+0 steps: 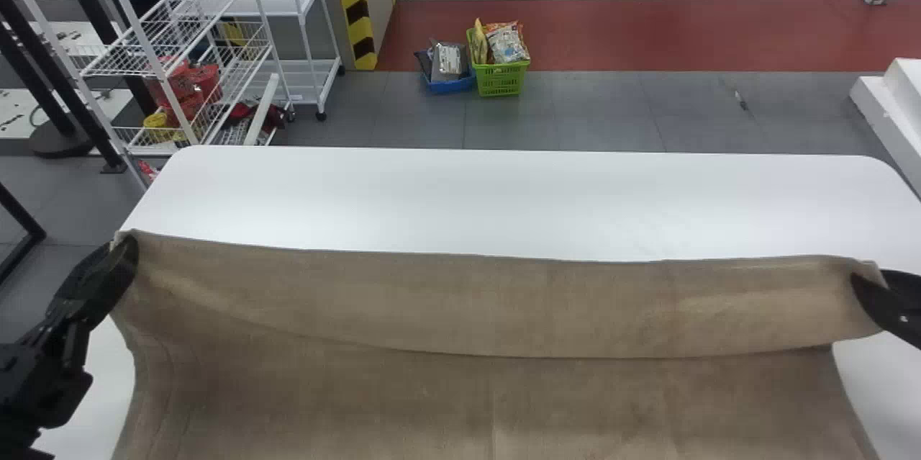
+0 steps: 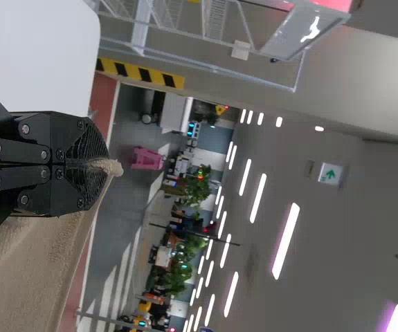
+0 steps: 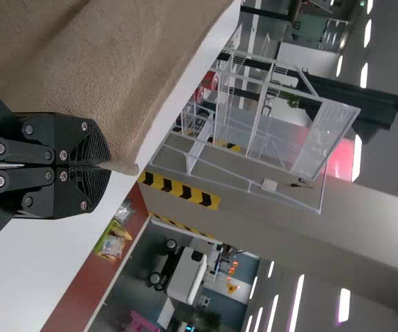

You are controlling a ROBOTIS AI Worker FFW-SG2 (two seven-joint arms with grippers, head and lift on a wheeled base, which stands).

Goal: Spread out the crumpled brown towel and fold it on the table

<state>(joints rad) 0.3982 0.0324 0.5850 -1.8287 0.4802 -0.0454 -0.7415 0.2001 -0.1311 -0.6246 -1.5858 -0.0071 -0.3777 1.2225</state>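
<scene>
The brown towel (image 1: 460, 402) stretches wide across the near part of the table, its far edge held between both grippers and a band along that edge lying over the rest. At the left end, my left gripper (image 1: 128, 253) is shut on a corner; in the left wrist view a bit of cloth (image 2: 109, 167) pokes out between the tips of the left gripper (image 2: 91, 164). My right gripper (image 1: 867, 287) pinches the opposite corner at the right. In the right wrist view the towel (image 3: 102, 76) runs into the closed tips of the right gripper (image 3: 102, 166).
The white table (image 1: 504, 194) extends beyond the towel's far edge. Past it on the floor stand a green basket (image 1: 501, 78) and a blue basket (image 1: 451, 84) with packages. A white wire rack (image 1: 194, 50) is at the far left, a white block (image 1: 892, 107) at the right.
</scene>
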